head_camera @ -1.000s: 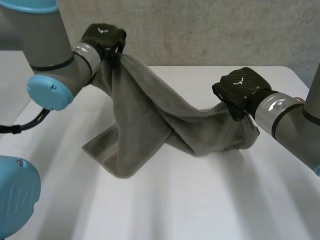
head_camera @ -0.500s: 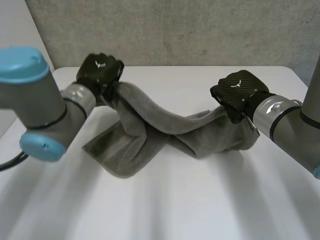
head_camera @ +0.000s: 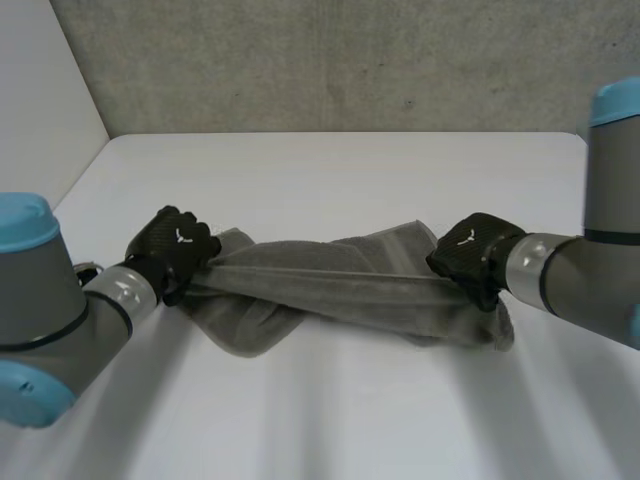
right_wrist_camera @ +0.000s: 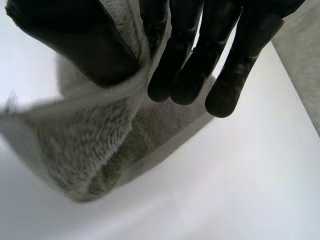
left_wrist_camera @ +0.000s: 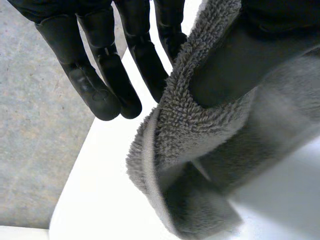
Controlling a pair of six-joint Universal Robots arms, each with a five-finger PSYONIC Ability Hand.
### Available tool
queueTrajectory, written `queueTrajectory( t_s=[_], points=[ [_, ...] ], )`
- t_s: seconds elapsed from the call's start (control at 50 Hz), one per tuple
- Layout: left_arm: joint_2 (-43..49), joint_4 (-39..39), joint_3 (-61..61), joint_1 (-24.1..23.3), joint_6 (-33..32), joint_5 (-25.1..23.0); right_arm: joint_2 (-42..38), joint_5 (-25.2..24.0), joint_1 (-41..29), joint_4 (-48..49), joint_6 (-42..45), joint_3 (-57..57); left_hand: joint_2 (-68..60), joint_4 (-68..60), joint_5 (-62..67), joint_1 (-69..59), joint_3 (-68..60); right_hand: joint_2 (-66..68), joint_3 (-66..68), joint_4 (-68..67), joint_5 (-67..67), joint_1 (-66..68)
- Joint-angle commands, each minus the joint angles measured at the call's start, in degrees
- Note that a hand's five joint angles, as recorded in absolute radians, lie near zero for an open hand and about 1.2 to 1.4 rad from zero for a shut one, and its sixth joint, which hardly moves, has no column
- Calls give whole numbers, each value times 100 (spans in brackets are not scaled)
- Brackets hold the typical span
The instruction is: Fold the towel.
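Observation:
A grey towel hangs stretched in a twisted band between my two hands, low over the white table, its lower folds resting on the surface. My left hand pinches the towel's left end; in the left wrist view the towel's edge is clamped between the thumb and the straight fingers. My right hand holds the right end. In the right wrist view the cloth runs between its thumb and its fingers.
A grey wall rises behind the table's far edge. Bare white table lies in front of and behind the towel. Both forearms reach in low from the sides.
Both hands have come down towards the table, the left one much further, from high at the back to low at the front left. The towel has been pulled from a hanging drape into a low taut band.

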State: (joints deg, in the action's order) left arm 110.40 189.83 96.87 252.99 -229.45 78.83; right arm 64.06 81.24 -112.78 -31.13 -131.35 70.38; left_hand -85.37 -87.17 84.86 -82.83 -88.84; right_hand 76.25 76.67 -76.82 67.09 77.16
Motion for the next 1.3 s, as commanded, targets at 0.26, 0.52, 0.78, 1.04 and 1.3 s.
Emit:
queueTrajectory(
  t_s=[0.26, 0.52, 0.78, 1.04, 1.3],
  points=[
    [799, 581, -4879, -487, 3161, 1794, 24, 894, -412, 5449, -1209, -1882, 537, 717, -1486, 283, 884, 375, 333, -318, 291, 284],
    [992, 248, -3793, -303, 2399, 724, -16, 173, -403, 3195, -990, -1361, 537, 717, -1486, 283, 884, 375, 333, -318, 291, 284],
    [861, 318, -743, -214, 824, 45, -87, 226, -69, 2647, -163, 476, 537, 717, -1486, 283, 884, 375, 333, -318, 291, 284],
    [-333, 335, 1008, -311, 700, 63, 713, 235, 362, 2920, -251, 2208, 537, 717, -1486, 283, 884, 375, 333, -318, 291, 284],
    [-247, 2003, 1273, -373, 630, 186, 977, 226, 739, 4167, -251, 3210, 635, 815, -1584, 381, 982, 375, 333, -318, 291, 284]
  ],
)
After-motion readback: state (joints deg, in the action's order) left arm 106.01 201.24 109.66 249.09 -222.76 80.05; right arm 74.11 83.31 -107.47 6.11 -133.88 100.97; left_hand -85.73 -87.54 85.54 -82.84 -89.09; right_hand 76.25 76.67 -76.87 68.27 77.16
